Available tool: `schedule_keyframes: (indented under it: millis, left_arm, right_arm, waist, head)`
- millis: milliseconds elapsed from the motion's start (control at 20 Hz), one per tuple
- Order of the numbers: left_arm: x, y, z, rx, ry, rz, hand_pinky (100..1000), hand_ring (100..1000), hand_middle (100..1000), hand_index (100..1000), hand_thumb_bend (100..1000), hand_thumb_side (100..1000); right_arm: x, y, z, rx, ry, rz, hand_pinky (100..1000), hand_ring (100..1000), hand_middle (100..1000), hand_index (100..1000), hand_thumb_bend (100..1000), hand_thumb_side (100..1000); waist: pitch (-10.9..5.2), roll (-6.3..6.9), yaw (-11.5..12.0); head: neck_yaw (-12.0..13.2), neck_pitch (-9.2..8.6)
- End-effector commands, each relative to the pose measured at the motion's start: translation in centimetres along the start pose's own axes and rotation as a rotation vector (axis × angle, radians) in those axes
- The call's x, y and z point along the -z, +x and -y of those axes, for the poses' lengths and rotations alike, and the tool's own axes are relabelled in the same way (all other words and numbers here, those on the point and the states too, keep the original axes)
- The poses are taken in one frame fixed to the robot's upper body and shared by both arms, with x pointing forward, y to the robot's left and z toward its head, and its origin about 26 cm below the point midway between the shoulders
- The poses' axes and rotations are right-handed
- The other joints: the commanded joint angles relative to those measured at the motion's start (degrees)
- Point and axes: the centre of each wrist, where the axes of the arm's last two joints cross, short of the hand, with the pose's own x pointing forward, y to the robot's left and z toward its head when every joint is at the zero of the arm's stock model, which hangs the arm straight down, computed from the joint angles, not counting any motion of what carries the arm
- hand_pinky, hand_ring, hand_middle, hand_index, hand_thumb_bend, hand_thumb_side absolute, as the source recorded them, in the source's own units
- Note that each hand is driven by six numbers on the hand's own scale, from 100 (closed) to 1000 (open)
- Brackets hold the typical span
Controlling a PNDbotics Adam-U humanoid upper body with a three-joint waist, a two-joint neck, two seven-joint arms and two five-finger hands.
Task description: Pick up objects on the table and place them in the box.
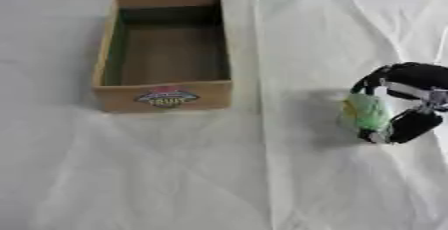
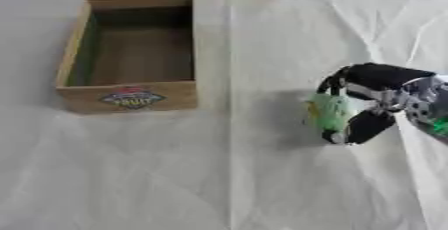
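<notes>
While our right hand curls round a green object, the box sits far left.

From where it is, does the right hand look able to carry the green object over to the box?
Probably yes. The right hand is curled round the green object, and only bare white cloth lies between it and the box, which sits open-topped to its left with nothing visible inside.
</notes>
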Motion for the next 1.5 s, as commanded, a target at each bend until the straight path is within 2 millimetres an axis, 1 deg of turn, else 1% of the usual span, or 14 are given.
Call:
schedule_keyframes:
  millis: [50,100,150,250,400,550,750,800,950,1150,1350,1500]
  left_arm:
    - [0.4,0.6,0.0,-0.003,-0.013,0.025,760,506,522,706,100,604]
    - [0.4,0.6,0.1,-0.004,-0.015,0.025,760,506,522,706,100,605]
    - [0.4,0.6,0.0,-0.004,-0.015,0.025,760,507,522,706,100,605]
    - [0.4,0.6,0.0,-0.003,-0.016,0.025,760,507,522,705,100,605]
    - [0.4,0.6,0.0,-0.003,-0.016,0.026,760,507,523,704,100,605]
    - [0.4,0.6,0.0,-0.002,-0.014,0.027,760,508,523,704,100,605]
    - [0.5,0.6,0.1,-0.003,-0.012,0.030,761,508,524,704,100,605]
    - [0.5,0.7,0.1,-0.003,-0.012,0.030,761,508,524,704,100,606]
    - [0.6,0.7,0.1,-0.004,-0.012,0.032,761,508,524,705,100,605]
    - [0.7,0.7,0.1,-0.004,-0.011,0.034,760,509,524,705,100,604]
    - [0.7,0.7,0.2,-0.006,-0.013,0.036,760,509,524,705,100,605]
    - [0.8,0.8,0.2,-0.006,-0.015,0.036,760,509,524,705,100,604]
  right_arm:
    - [0.0,-0.3,0.4,-0.026,-0.002,-0.009,857,821,538,739,387,310]
    - [0.1,-0.3,0.4,-0.024,-0.003,-0.006,854,814,519,719,382,302]
    - [0.2,-0.2,0.4,-0.021,-0.006,-0.002,845,795,482,674,369,285]
    - [0.3,-0.1,0.4,-0.016,-0.012,0.004,839,777,460,642,349,274]
    - [0.3,-0.1,0.4,-0.003,-0.023,0.003,829,750,447,630,249,257]
    - [0.2,0.0,0.6,0.015,-0.050,0.000,815,711,426,605,105,224]
    - [-0.2,0.3,1.0,0.034,-0.101,0.000,800,663,384,564,100,115]
    - [-0.4,0.4,1.2,0.037,-0.117,0.004,797,654,378,558,100,100]
    - [-1.2,0.8,2.0,0.040,-0.166,0.024,789,653,386,566,100,100]
    - [-2.4,1.7,3.6,0.034,-0.253,0.056,786,641,381,564,100,100]
    - [-3.6,2.6,6.0,0.023,-0.370,0.103,788,637,379,567,100,100]
    - [-4.0,3.5,8.2,0.012,-0.466,0.155,781,623,360,546,100,100]
  waist:
    - [-0.84,0.08,0.1]
    - [-0.85,0.08,0.1]
    - [-0.86,0.07,0.1]
    - [-0.86,0.07,0.1]
    - [-0.91,0.03,0.1]
    - [-0.97,-0.01,0.1]
    - [-1.01,-0.09,0.0]
    - [-1.01,-0.12,0.0]
    - [-1.02,-0.20,-0.1]
    - [-1.04,-0.34,-0.1]
    - [-1.13,-0.46,0.1]
    - [-1.28,-0.62,0.1]
  head:
    - [-0.2,-0.33]
    - [-0.2,-0.34]
    - [-0.2,-0.34]
    - [-0.2,-0.35]
    - [-0.1,-0.34]
    - [-0.1,-0.40]
    - [0.0,-0.55]
    - [0.0,-0.58]
    - [0.0,-0.55]
    - [0.1,-0.52]
    - [-0.2,-0.75]
    - [-0.6,-0.85]
